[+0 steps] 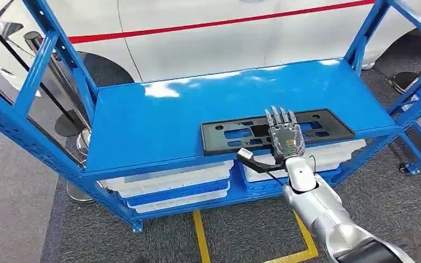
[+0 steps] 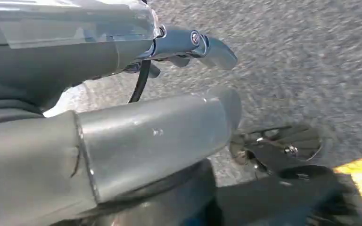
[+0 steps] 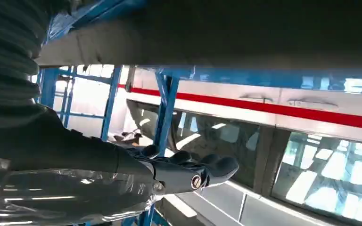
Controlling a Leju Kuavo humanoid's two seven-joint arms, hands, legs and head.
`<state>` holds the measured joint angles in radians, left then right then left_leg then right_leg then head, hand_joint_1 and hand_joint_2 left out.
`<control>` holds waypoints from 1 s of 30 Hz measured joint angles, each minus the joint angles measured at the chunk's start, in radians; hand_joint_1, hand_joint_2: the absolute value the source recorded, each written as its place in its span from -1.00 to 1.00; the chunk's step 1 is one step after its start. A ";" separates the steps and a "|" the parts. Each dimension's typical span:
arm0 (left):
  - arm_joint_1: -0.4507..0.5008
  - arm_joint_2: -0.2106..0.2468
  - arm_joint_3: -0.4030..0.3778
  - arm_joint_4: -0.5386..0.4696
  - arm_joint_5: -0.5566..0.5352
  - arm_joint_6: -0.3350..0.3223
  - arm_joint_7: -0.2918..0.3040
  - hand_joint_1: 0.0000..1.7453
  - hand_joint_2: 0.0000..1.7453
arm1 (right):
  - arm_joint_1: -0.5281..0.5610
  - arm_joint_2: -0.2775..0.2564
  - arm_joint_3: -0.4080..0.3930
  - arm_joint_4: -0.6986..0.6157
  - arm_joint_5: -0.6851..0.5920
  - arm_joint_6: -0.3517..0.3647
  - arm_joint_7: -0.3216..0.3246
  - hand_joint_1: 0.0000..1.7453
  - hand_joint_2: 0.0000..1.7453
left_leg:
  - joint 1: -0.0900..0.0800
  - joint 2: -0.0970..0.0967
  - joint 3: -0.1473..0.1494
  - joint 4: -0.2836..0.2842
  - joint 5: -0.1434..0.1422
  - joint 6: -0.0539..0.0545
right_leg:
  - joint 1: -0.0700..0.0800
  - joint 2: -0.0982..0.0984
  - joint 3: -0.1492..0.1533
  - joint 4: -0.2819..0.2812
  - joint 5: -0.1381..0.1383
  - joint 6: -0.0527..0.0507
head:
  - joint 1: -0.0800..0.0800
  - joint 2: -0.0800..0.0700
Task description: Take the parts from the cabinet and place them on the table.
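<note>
A black flat part (image 1: 277,131), long and pierced with several slots, lies on the blue shelf (image 1: 197,115) of a blue metal rack, close to the shelf's front edge and toward its right end. The right hand (image 1: 286,137) lies flat on top of this part, over its middle, fingers (image 1: 277,116) stretched out straight and pointing toward the back of the shelf; they press or rest on the part's upper face and are not curled around it, so the part is touched from above, not grasped. The silver right arm (image 1: 329,216) reaches the part from the front of the shelf, a black cable looping off beside the wrist. In the right wrist view the dark fingertips (image 3: 217,165) show extended, with the rack's blue uprights (image 3: 166,113) and a white panel with a red stripe (image 3: 283,107) beyond them. Under the shelf, white trays (image 1: 170,181) sit in the rack's lower level, and the same white body with a red stripe (image 1: 219,23) stands behind the shelf. Yellow floor lines (image 1: 200,235) run on the grey carpet in front of the shelf. The left hand (image 2: 188,44) appears in the left wrist view above grey carpet, its thumb (image 2: 160,136) and fingers apart and nothing between them
</note>
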<state>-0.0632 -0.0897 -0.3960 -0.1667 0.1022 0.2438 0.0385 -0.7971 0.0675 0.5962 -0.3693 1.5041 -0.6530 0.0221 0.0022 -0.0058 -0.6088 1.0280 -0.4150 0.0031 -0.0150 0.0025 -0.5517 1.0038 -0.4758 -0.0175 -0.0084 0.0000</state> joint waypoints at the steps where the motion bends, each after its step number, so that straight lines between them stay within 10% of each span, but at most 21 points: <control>1: 0.000 0.000 0.001 0.000 0.002 0.001 -0.001 -1.00 -1.00 | -0.004 0.000 0.000 0.003 -0.004 0.015 -0.011 1.00 1.00 | -0.007 -0.001 0.005 -0.010 -0.002 0.005 | 0.008 0.001 -0.005 0.004 -0.002 0.006 | 0.000 0.000; 30: 0.001 -0.001 0.008 0.000 0.011 0.011 -0.007 -1.00 -1.00 | -0.006 -0.001 0.000 0.019 -0.019 0.036 -0.031 1.00 1.00 | -0.008 -0.002 0.008 -0.025 -0.015 0.013 | 0.006 -0.001 -0.010 0.003 -0.002 0.017 | 0.000 0.000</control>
<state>-0.0627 -0.0908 -0.3876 -0.1671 0.1137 0.2552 0.0313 -0.8026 0.0668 0.5962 -0.3502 1.4851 -0.6168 -0.0088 -0.0053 -0.0081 -0.6008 1.0031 -0.4298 0.0164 -0.0093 0.0013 -0.5622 1.0069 -0.4774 -0.0002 -0.0080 0.0000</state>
